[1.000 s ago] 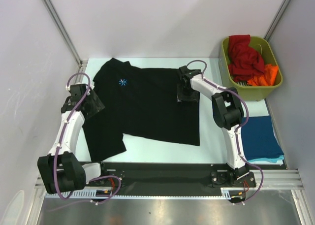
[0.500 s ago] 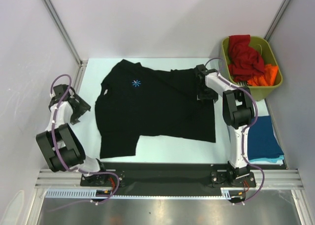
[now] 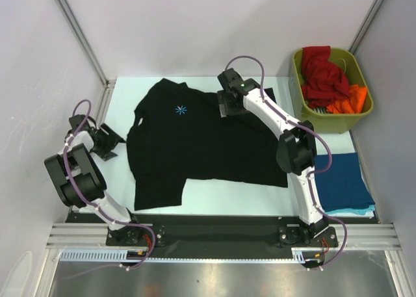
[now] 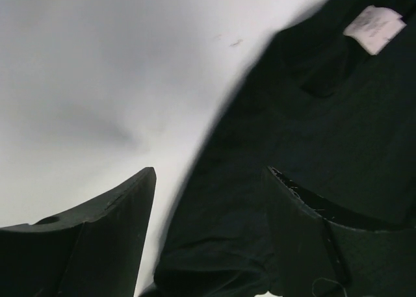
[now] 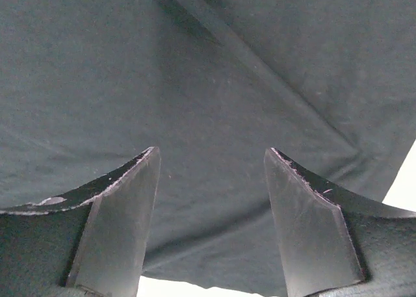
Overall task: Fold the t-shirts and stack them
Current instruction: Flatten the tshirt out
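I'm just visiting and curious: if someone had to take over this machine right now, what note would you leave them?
Left pincer: open, empty, beside the black t-shirt's left edge.
Right pincer: open, empty, over that shirt's far side.
The black t-shirt lies spread flat on the table, unfolded.
In the green bin: red t-shirt and orange t-shirt, crumpled.
Done: dark blue t-shirt folded at the right.
Left: fold the black one, stack it, then the bin's two.

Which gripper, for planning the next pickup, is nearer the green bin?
Right. The right gripper is over the black t-shirt, left of the bin; the left gripper lies beyond the shirt.
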Controlling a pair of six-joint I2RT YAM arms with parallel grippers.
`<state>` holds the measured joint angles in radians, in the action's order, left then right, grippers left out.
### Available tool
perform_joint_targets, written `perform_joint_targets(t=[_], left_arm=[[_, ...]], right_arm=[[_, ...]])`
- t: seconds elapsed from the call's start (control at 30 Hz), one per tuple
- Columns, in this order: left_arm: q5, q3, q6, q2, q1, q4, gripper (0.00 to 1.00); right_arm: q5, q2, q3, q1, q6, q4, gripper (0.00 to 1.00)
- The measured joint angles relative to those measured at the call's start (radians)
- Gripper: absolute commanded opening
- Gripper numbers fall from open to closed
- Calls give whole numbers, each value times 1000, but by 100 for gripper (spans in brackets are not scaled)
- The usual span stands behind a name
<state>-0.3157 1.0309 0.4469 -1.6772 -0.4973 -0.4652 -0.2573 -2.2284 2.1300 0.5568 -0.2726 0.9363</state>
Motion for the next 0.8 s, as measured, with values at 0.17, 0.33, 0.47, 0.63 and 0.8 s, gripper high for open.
perform_joint_targets(t=[0.17, 0.33, 0.47, 0.63, 0.8], left_arm=[[59, 73, -30, -29, 111, -4, 69], [182, 214, -38, -124, 217, -31, 61], [266, 319, -49, -211, 208, -78, 63], [286, 437, -64, -340, 201, -129, 62], [262, 443, -64, -365, 206, -140, 65]], right_arm=[[60, -66, -3, -57, -2, 10, 70], [94, -79, -62, -125, 0, 29, 70], [137, -76, -75, -179, -13, 28, 70], [175, -46, -80, -229, -34, 22, 70], [206, -9, -82, -251, -48, 14, 70]])
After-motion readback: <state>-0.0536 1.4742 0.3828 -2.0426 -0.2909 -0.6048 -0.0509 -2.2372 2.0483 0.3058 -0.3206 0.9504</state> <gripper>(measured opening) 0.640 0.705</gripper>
